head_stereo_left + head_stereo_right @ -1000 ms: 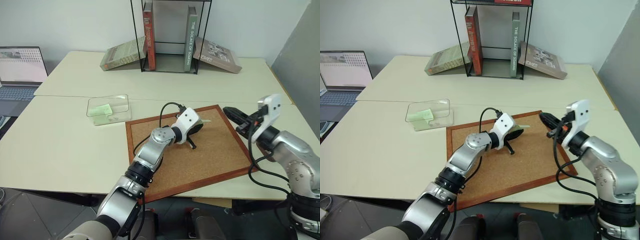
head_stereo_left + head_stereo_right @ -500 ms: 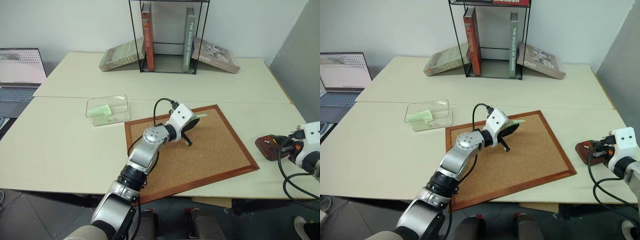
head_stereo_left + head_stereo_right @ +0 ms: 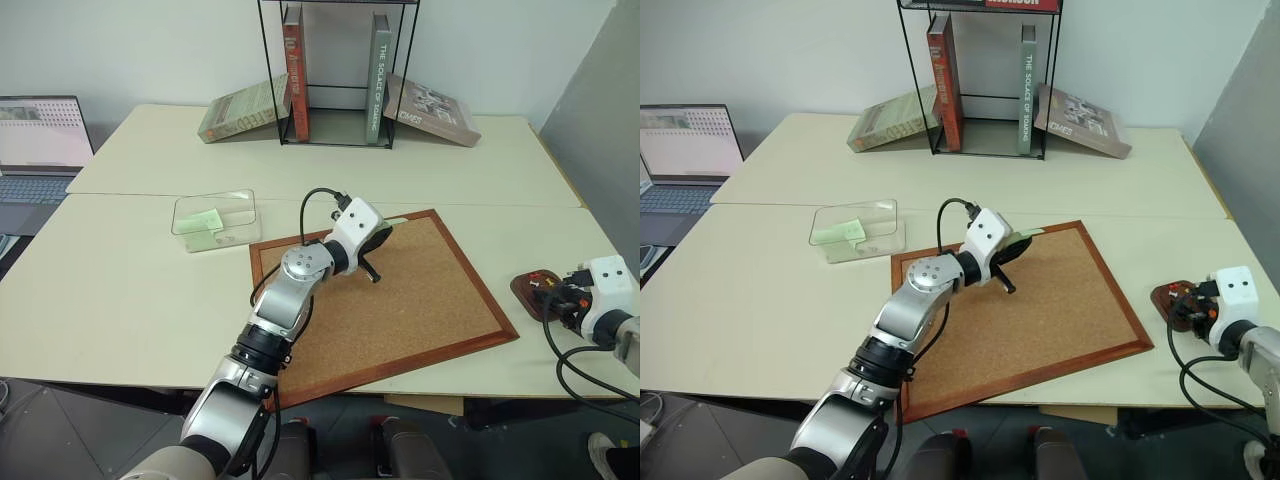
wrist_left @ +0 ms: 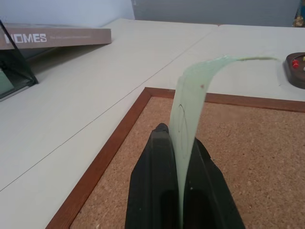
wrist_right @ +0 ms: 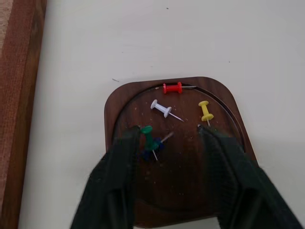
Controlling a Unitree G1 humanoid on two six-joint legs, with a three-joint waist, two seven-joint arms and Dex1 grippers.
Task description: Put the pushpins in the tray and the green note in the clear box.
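Observation:
My left gripper [image 4: 179, 139] is shut on the green note [image 4: 189, 109], a pale mint slip that curls up from between the fingers. It hangs just above the cork board's far edge [image 3: 380, 238]. My right gripper [image 5: 169, 136] stands open, low over the tray [image 5: 183, 195], a dark reddish-brown dish right of the board [image 3: 532, 290]. The pushpins lie in the tray between the fingers: a green one [image 5: 147, 134] touching a dark blue one [image 5: 156, 145]. The clear box [image 3: 243, 196] sits left of the board with a pale green slip inside.
The wood-framed cork board [image 3: 420, 310] lies across the table's middle. Red, white and yellow pins also rest in the tray. A wire book rack [image 3: 335, 70] with leaning books stands at the back. A laptop [image 3: 40, 140] is at the far left.
My right gripper swung from above the board's right corner, right and down to the tray, and opened. The left gripper rose slightly with the note.

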